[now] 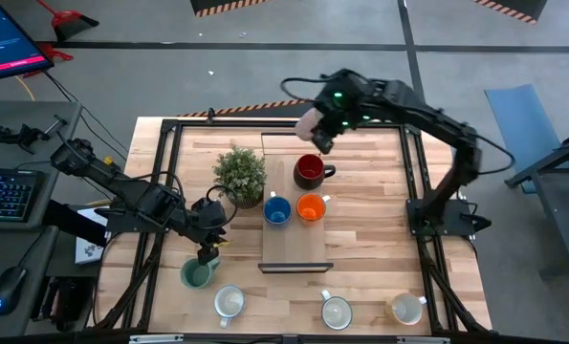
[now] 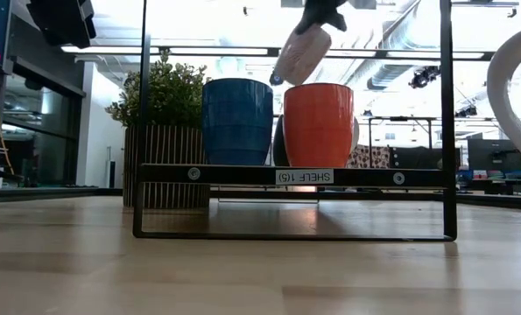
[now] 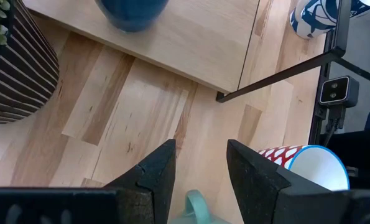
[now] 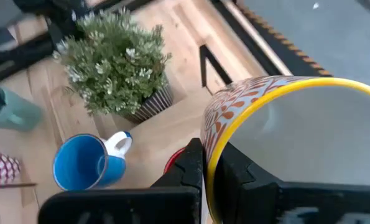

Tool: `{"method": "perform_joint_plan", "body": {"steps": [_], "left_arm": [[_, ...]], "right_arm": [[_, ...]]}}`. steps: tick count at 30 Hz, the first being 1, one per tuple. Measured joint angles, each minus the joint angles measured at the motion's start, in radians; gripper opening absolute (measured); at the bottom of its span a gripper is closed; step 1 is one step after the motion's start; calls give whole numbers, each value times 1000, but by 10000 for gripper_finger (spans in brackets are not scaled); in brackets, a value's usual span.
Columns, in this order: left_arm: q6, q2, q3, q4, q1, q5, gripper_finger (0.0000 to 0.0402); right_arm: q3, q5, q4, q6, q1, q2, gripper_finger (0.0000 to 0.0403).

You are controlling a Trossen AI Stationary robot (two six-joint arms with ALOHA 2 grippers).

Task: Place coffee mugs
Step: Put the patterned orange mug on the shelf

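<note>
Overhead, the right gripper (image 1: 315, 127) pinched a patterned mug (image 4: 284, 143) by its rim; lowering it beside the red mug (image 1: 309, 170) needed clearance. Left gripper (image 1: 207, 250) hung open above the teal mug (image 1: 197, 274).

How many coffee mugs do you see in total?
8. Red mug, blue mug and orange mug on the shelf; teal mug under the left gripper; three white mugs along the front; one patterned mug in the right gripper.
</note>
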State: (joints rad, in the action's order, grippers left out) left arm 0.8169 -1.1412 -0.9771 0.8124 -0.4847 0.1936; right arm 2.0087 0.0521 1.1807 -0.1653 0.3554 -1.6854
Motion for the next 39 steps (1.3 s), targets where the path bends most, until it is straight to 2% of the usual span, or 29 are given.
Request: {"method": "perform_joint_plan", "body": {"steps": [5,11,39], "left_arm": [[0,0,0,0,0,0,133],[0,0,0,0,0,3,133],[16,0,0,-2,0,31,133]], "right_arm": [[132,22,75,52,-23,-141,0],[220,52,81,73,-65,-231,0],[222,64,34,69,-156,-459,0]]}}
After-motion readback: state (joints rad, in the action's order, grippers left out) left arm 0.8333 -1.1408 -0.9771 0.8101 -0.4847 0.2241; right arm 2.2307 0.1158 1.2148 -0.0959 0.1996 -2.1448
